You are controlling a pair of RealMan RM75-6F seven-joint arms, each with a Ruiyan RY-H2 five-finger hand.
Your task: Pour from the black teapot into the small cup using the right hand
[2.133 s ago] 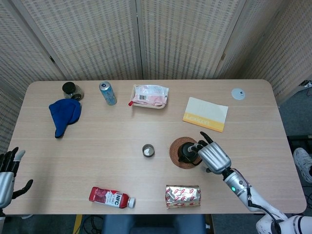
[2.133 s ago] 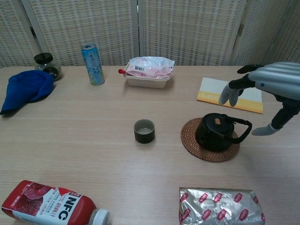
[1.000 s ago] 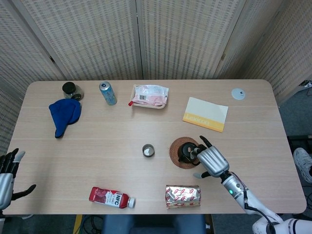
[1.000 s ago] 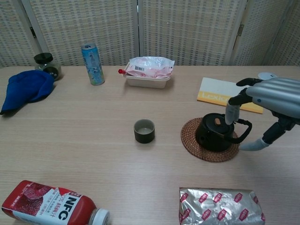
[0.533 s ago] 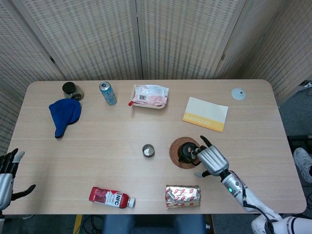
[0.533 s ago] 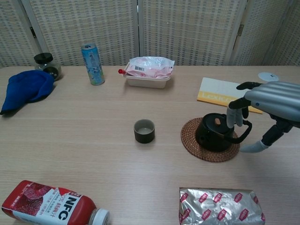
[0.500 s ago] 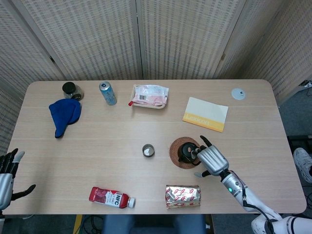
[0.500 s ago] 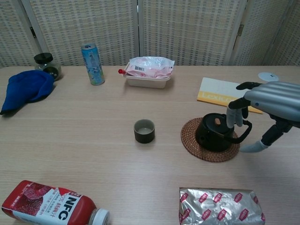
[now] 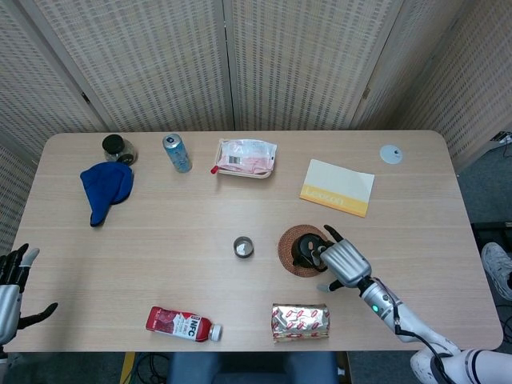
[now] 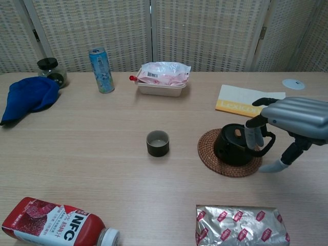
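Observation:
The black teapot (image 9: 303, 250) (image 10: 234, 146) stands on a round woven coaster (image 9: 287, 241) (image 10: 212, 160), right of the table's middle, with its handle toward the right. The small dark cup (image 9: 243, 247) (image 10: 157, 143) stands upright a short way to its left. My right hand (image 9: 342, 262) (image 10: 293, 117) hovers over the handle side. Its fingers (image 10: 253, 134) hang down across the top of the handle, and the thumb (image 10: 274, 164) reaches low beside the coaster. The hand does not grip the handle. My left hand (image 9: 11, 290) shows only in the head view, off the table's front-left corner, with its fingers spread.
A silver foil pack (image 9: 300, 320) (image 10: 240, 224) lies just in front of the teapot. A red NFC bottle (image 9: 182, 325) (image 10: 56, 227) lies front left. Behind are a yellow-white booklet (image 9: 338, 186), a snack tray (image 10: 163, 77), a blue can (image 10: 101, 69), a blue cloth (image 10: 29, 96) and a dark jar (image 10: 49, 69).
My right hand has come down toward the teapot; its fingers now hang over the handle and the thumb has dropped lower. Teapot, cup and left hand stay put.

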